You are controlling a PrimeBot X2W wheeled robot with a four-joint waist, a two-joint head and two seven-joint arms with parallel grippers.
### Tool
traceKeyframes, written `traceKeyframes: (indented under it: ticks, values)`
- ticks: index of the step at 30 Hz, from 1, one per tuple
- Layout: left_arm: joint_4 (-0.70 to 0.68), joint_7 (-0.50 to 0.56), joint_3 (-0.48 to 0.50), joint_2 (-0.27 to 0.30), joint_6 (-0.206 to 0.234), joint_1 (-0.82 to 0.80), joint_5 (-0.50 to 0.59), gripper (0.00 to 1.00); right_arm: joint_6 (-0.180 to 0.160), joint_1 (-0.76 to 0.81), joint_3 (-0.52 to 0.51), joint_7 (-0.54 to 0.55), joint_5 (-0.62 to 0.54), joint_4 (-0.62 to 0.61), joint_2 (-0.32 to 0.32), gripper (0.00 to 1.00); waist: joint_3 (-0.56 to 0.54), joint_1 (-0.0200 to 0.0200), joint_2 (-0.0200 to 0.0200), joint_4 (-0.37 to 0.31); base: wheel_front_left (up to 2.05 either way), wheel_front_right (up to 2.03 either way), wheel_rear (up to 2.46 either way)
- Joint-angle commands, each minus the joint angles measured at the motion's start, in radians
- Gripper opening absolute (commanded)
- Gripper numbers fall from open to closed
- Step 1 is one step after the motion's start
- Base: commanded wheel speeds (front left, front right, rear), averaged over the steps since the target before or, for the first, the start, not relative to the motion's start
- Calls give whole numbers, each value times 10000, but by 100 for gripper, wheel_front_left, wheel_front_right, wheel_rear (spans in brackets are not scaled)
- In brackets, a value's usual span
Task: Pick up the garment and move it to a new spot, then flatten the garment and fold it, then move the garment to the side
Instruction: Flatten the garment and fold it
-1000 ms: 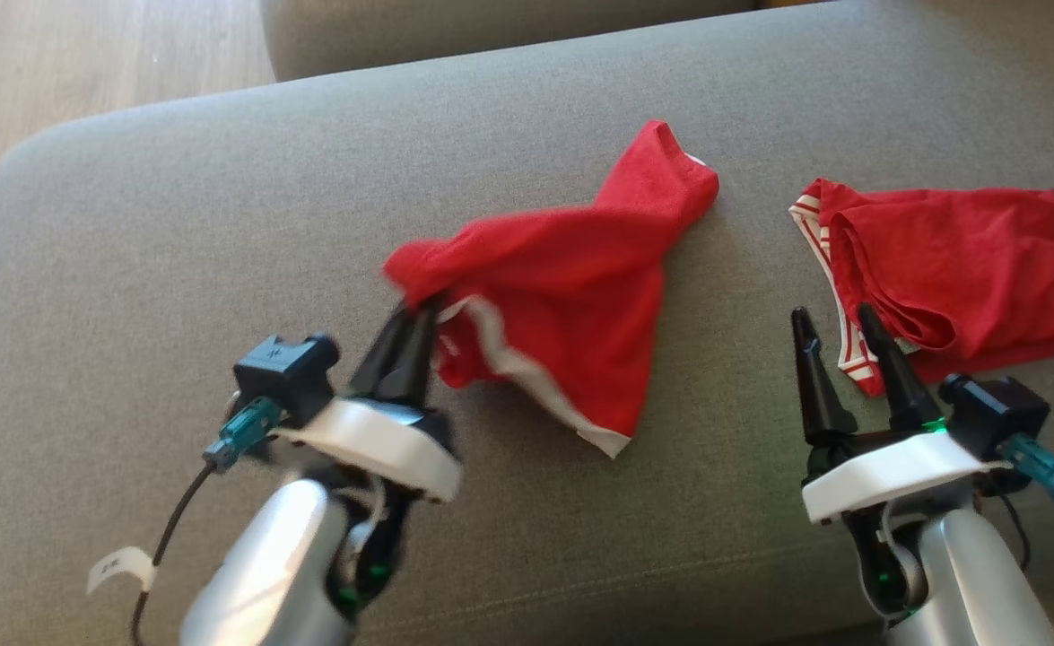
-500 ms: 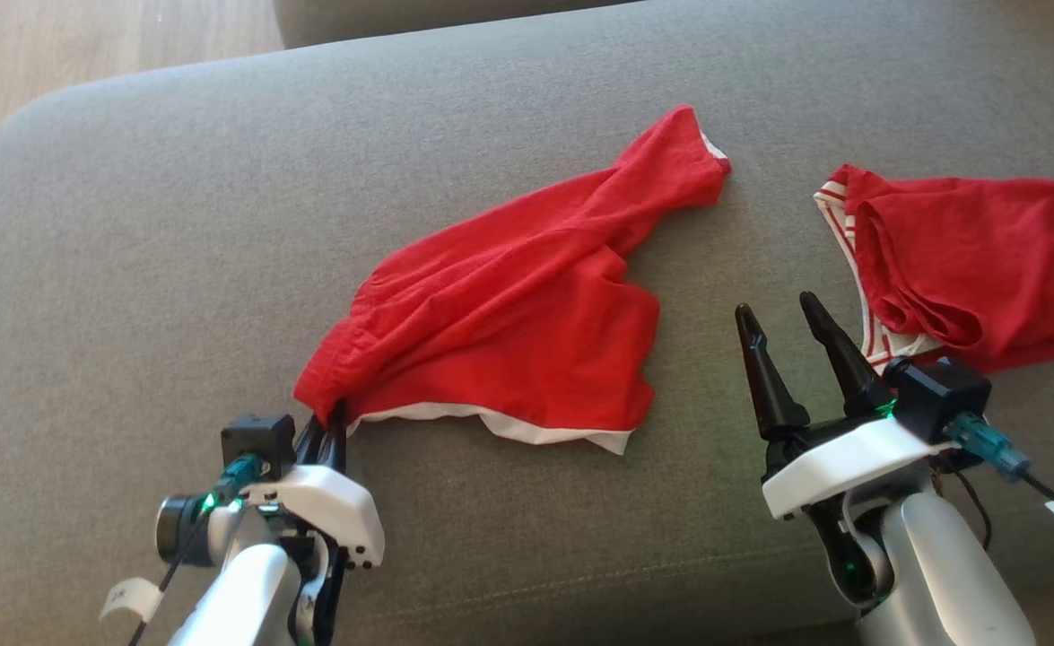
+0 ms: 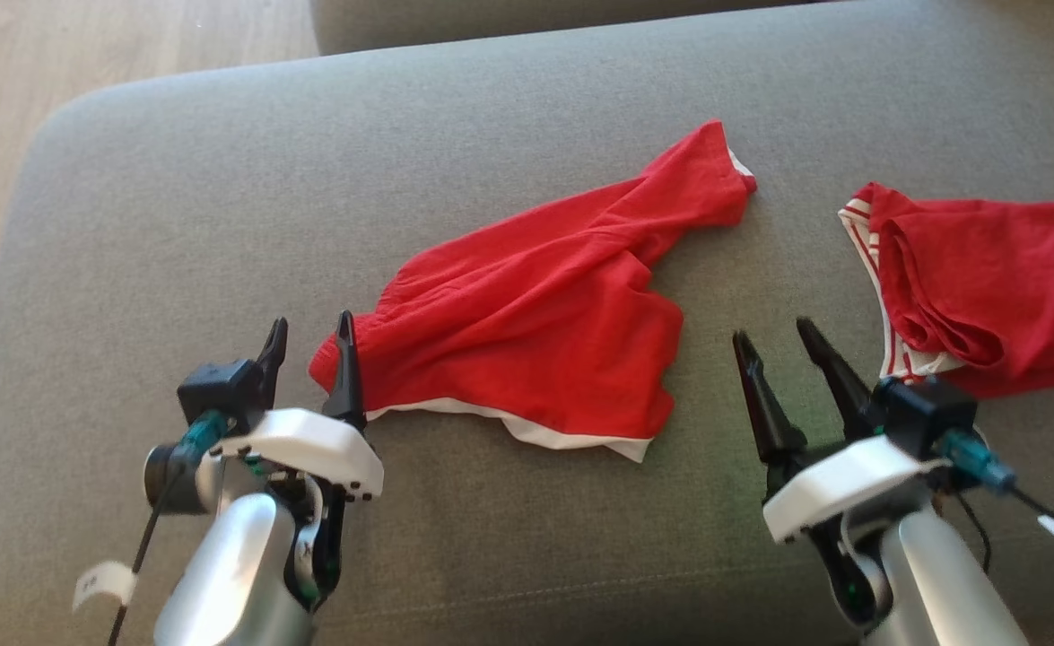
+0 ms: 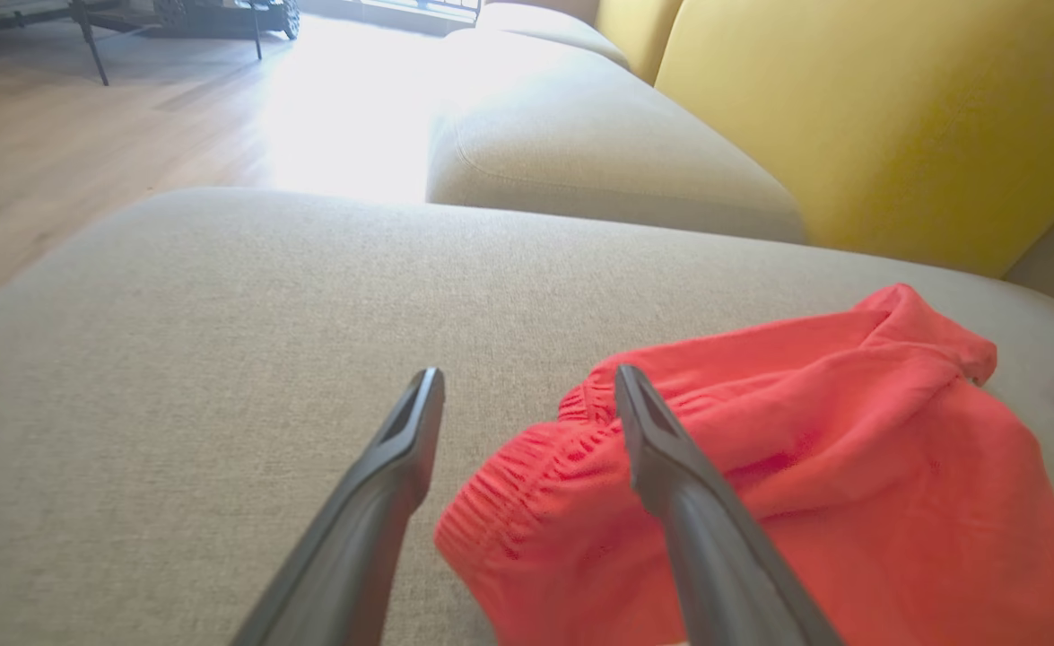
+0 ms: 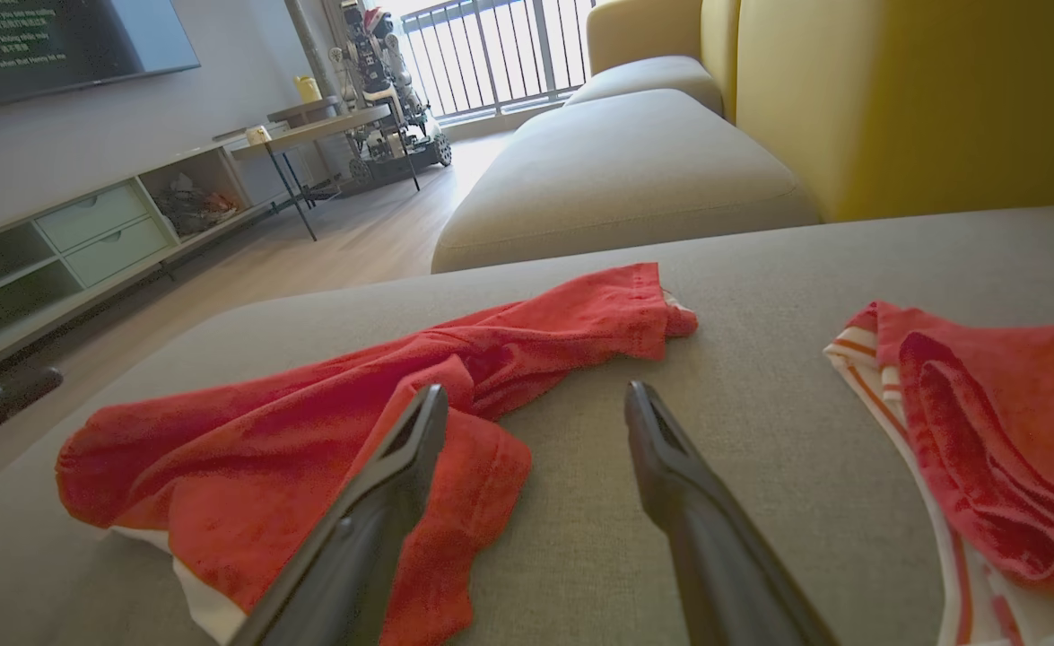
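Observation:
A red garment with a white hem lies crumpled and stretched slantwise across the middle of the grey cushion. My left gripper stands open at the garment's near-left corner, its right finger against the elastic edge, nothing held. My right gripper is open over bare cushion, just right of the garment and apart from it.
A second red garment with red-and-white striped trim lies at the cushion's right edge. Wooden floor drops off beyond the cushion's left side. Another grey seat and yellow backrests stand behind.
My left gripper was shut on the garment's corner and dragged it toward me and leftward, spreading it; now it has opened and let go. The right gripper stayed open. The camera shifted slightly.

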Motion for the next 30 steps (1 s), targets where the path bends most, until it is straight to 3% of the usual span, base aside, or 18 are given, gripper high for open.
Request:
traceKeyframes:
  ticks: [1,7,13,22,30]
  values:
    - [-514,-129,458,72,48,137,160,100,-2,93,186,22,-87,-255,14,100,-71,0,0,101,0,0,0]
    - [-1499,-130,664,-44,-12,885,541,100,-2,607,79,191,-75,-177,14,100,-147,0,0,408,0,0,0]
    - [-1862,-131,539,-184,-209,1409,785,100,-2,685,274,437,1097,191,14,100,-213,0,0,858,0,0,0]
    - [-1792,-131,337,-291,-318,1422,811,100,-2,-219,660,858,2434,1893,14,100,-122,0,0,1563,0,0,0]
    - [-1722,-131,332,-312,-325,1392,827,100,-2,-965,886,820,2235,3511,14,100,40,0,0,2004,0,0,0]
